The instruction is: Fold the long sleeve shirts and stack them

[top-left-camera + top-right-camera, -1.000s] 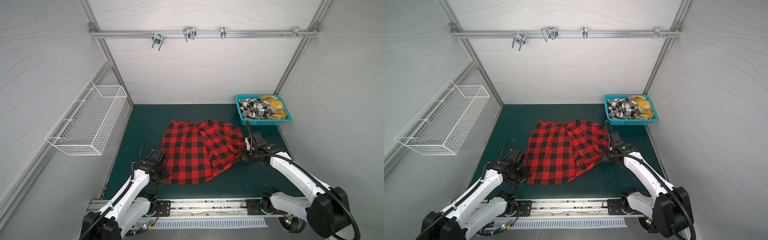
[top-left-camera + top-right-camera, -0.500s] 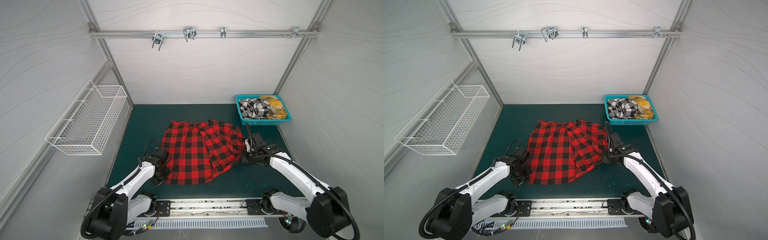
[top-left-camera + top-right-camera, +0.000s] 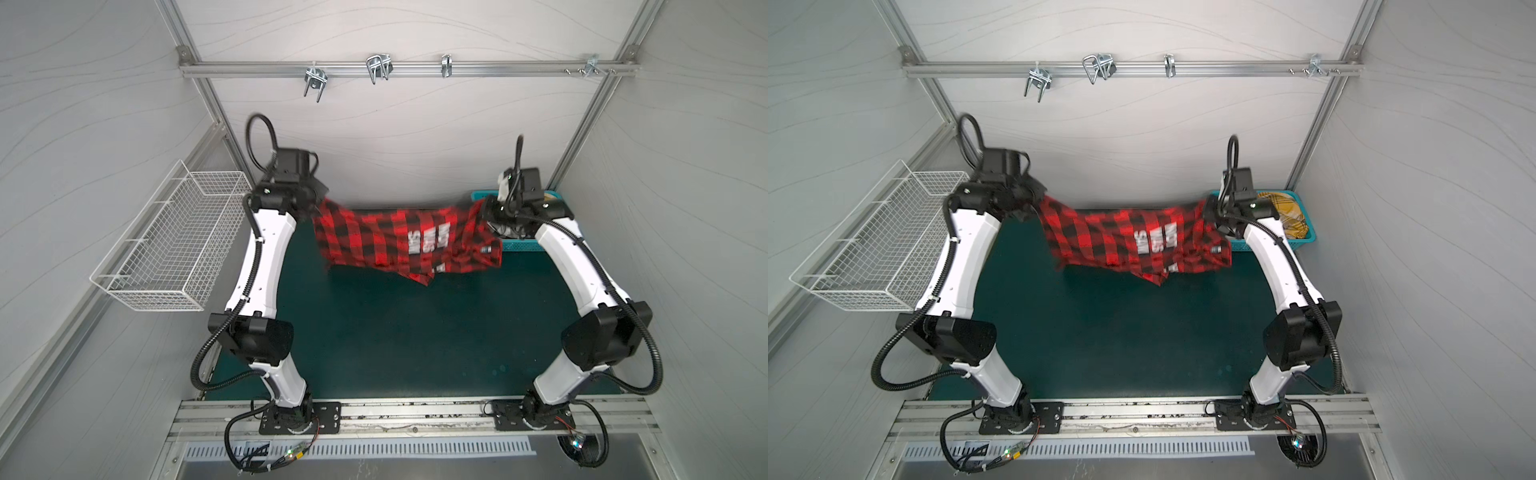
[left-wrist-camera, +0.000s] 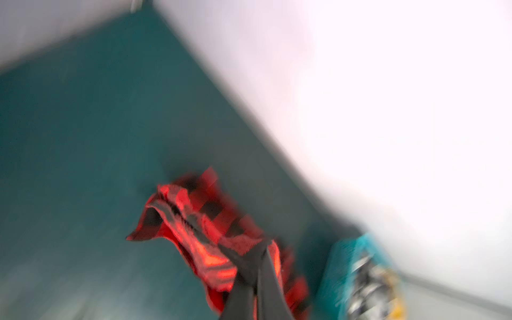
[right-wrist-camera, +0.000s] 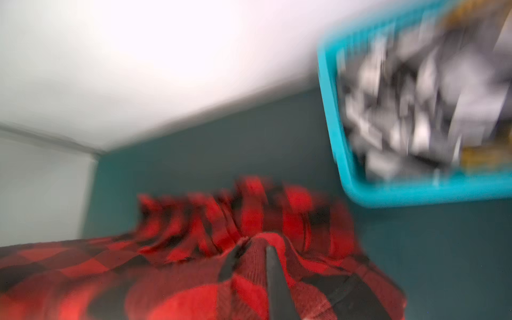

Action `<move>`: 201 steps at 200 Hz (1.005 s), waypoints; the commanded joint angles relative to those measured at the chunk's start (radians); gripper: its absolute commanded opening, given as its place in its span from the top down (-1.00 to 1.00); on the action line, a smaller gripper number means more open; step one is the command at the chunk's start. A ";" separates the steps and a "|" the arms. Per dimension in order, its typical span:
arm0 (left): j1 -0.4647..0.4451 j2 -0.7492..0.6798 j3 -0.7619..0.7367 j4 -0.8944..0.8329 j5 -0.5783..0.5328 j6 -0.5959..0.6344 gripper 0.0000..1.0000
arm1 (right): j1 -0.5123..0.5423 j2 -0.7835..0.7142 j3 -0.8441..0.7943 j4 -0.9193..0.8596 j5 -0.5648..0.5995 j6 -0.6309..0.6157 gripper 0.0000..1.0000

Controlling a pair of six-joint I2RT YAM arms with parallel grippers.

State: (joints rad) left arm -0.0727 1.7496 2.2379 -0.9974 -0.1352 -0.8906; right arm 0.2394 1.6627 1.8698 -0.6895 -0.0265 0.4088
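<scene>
The red-and-black shirt (image 3: pixel 399 241) hangs in the air like washing on a line (white letters show on it), one end just beside the blue basket (image 3: pixel 517 246). The right gripper (image 3: pixel 483 208) is pinched tight on that end; the left gripper (image 3: pixel 318 204) is pinched tight on the end far from the basket. The black-and-white shirt (image 5: pixel 415 110) and yellow shirt (image 3: pixel 1287 212) lie inside the basket.

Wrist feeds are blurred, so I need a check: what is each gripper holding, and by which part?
Both hold the red-and-black shirt. The left gripper pinches one end, the right gripper the opposite end; it hangs stretched between them.
</scene>
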 commanded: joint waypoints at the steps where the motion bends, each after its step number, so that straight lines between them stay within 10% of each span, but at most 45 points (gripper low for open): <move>1: 0.008 -0.040 0.226 -0.173 -0.117 0.007 1.00 | -0.018 -0.072 0.114 0.010 -0.003 -0.056 1.00; 34: 0.001 -0.329 -0.248 -0.087 -0.132 -0.012 1.00 | -0.016 -0.176 -0.019 -0.038 -0.003 -0.054 1.00; 98: -0.005 -0.648 -1.303 0.082 0.066 -0.025 1.00 | 0.007 -0.443 -0.993 0.135 0.035 0.029 1.00; 110: -0.012 -0.660 -1.410 0.091 0.070 -0.034 1.00 | 0.013 -0.458 -1.103 0.144 -0.007 0.056 0.97; 127: -0.014 -0.696 -1.528 0.133 0.110 -0.060 1.00 | 0.060 -0.495 -1.208 0.109 -0.010 0.091 -0.20; 134: -0.020 -0.706 -1.559 0.143 0.114 -0.070 1.00 | 0.076 -0.520 -1.233 0.079 -0.013 0.112 -0.37; 201: -0.093 -0.732 -1.603 0.116 0.081 -0.090 1.00 | 0.257 -0.722 -1.107 -0.327 0.043 0.296 -0.55</move>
State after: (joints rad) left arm -0.1566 1.0512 0.6250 -0.8783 -0.0250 -0.9550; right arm 0.4389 0.9176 0.7044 -0.8459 -0.0128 0.6285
